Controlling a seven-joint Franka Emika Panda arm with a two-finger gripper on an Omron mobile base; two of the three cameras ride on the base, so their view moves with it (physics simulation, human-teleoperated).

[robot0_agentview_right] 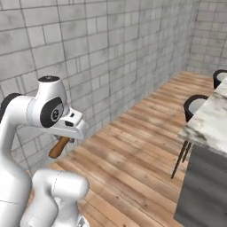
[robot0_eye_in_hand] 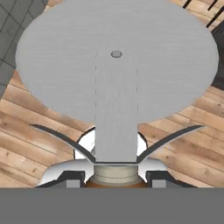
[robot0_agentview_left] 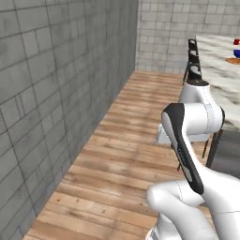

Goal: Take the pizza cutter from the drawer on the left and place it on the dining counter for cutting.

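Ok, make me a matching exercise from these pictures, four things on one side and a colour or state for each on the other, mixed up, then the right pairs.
Things:
1. pizza cutter
2. dining counter
3. floor
4. stool

Descriptions:
A. brown wooden planks
B. white marble with grey veins
C. held in the tool, round grey blade forward
D. dark round seat on thin legs, beside the counter

Pairs: 1-C, 2-B, 3-A, 4-D
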